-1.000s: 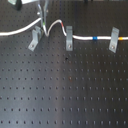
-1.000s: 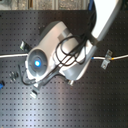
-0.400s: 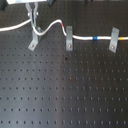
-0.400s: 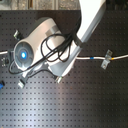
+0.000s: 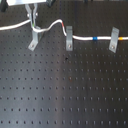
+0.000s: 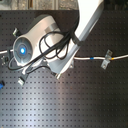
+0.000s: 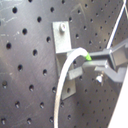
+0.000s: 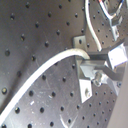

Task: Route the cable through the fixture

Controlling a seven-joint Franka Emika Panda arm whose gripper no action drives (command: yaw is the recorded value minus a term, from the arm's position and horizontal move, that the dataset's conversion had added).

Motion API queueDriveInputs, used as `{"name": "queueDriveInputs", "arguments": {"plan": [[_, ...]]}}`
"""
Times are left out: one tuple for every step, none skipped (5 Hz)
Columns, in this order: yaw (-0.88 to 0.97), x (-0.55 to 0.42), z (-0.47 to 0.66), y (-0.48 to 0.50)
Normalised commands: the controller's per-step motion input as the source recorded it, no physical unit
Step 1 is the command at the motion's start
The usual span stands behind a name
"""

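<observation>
The white cable (image 5: 82,37) runs across the back of the board in the first exterior view, with its blue band (image 5: 93,37) between two narrow clips. The fixture (image 5: 33,40), the broad grey bracket, stands at the first exterior view's left. My gripper (image 5: 33,20) hangs right above it, shut on the cable, which sits at the top of the prongs. In the second wrist view the cable (image 8: 45,67) arcs in to the gripper (image 8: 90,64) beside the bracket (image 8: 80,42). In the second exterior view the arm (image 6: 50,40) hides the gripper and the fixture.
A narrow clip (image 5: 69,40) holds the cable mid-board, and another (image 5: 114,41) stands toward the first exterior view's right. The same cable (image 6: 90,58) and a clip (image 6: 105,60) show in the second exterior view. The black perforated board (image 5: 65,90) spreads in front.
The arm has moved toward the first exterior view's left with the cable, from beside the fixture to over it. The cable's loop by the middle clip has flattened.
</observation>
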Motion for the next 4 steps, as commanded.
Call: {"name": "queueDriveInputs", "arguments": {"plan": [[0.0, -0.02, 0.03, -0.003], [-0.17, -0.141, 0.04, -0.04], [-0.09, -0.228, 0.02, -0.036], [-0.36, -0.392, 0.01, -0.074]]}}
